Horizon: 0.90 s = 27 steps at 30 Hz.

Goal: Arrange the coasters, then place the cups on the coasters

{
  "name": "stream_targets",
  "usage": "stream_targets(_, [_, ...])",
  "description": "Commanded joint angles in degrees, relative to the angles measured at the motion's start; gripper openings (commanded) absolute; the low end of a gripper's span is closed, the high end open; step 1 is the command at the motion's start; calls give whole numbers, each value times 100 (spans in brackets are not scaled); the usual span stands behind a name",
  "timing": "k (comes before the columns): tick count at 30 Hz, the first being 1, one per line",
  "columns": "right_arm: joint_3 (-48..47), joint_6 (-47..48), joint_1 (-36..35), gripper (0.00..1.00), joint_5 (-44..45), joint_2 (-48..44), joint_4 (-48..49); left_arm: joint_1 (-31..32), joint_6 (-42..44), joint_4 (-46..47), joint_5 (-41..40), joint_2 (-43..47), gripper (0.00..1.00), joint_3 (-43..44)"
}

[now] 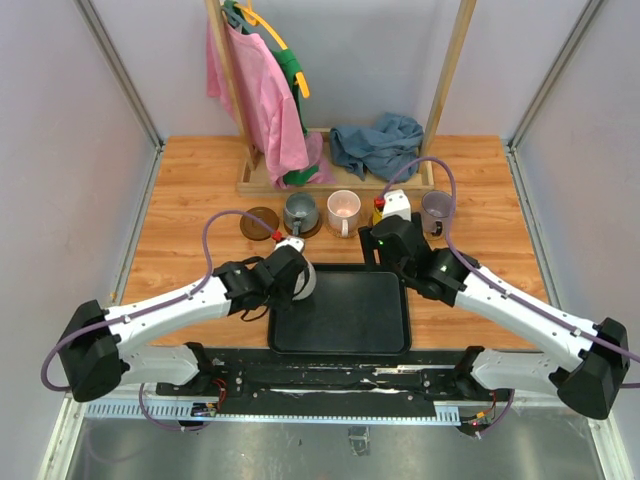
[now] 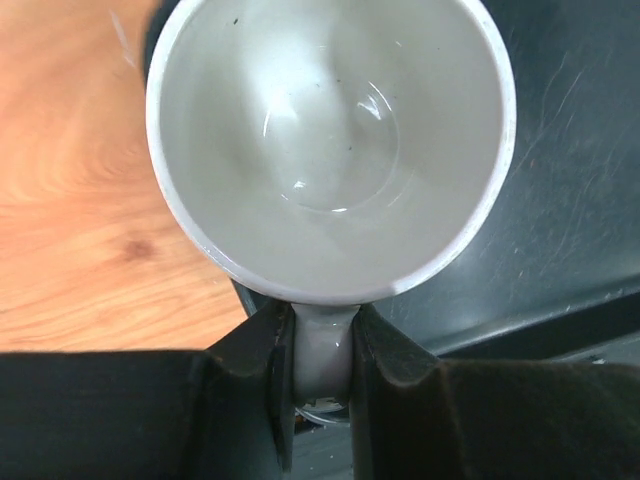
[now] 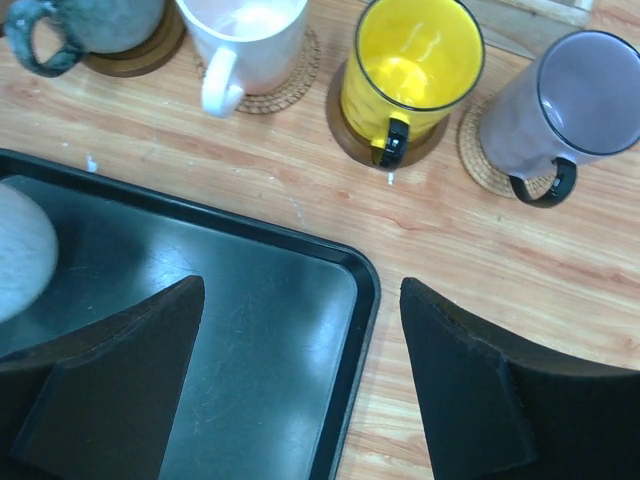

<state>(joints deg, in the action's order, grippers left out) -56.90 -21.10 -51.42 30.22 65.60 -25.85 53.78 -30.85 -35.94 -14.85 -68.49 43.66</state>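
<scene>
At the tray's (image 1: 340, 348) nine o'clock edge, the white mug (image 2: 330, 140) sits partly over the wood. Its handle (image 2: 322, 350) is pinched between the left gripper's (image 2: 320, 335) fingers (image 2: 250, 370). Whether it rests on the tray or hangs clear I cannot tell. It looks like glazed ceramic: stiff, slick and breakable, with enough weight to swing about that narrow handle, so the handle root seems the surest hold. The bare coaster (image 1: 259, 221) lies at eleven o'clock from it. The grey (image 1: 300, 210), pink (image 1: 343, 208), yellow (image 3: 410, 65) and lavender (image 3: 585, 105) mugs stand on coasters at twelve to two. The right gripper (image 3: 302, 295) hangs spread wide over the tray's three o'clock rim, holding nothing.
</scene>
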Motion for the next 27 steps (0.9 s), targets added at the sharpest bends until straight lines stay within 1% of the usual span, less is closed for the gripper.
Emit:
stream_targets(1, [270, -198, 292, 81, 329, -247, 58, 29, 53, -107, -1084, 336, 1, 599])
stream_targets(5, [538, -351, 614, 80, 86, -525, 70, -8, 79, -144, -1696, 139, 1, 676])
stream_targets(9, [752, -390, 919, 80, -24, -845, 70, -314, 75, 26, -1949, -23, 0, 610])
stream_targets(13, [875, -348, 1164, 80, -81, -1066, 80, -875, 203, 409, -1966, 72, 1, 436])
stream_targets(18, [890, -292, 1387, 80, -169, -1074, 152, -1704, 478, 1095, -1969, 11, 0, 302])
stream_targets(24, [850, -203, 1569, 80, -329, -938, 254, -2424, 975, 1902, -1864, -586, 1, 433])
stream_targets(27, [806, -149, 1641, 80, -355, -864, 279, -2744, 1200, 2252, -1624, -983, 1, 585])
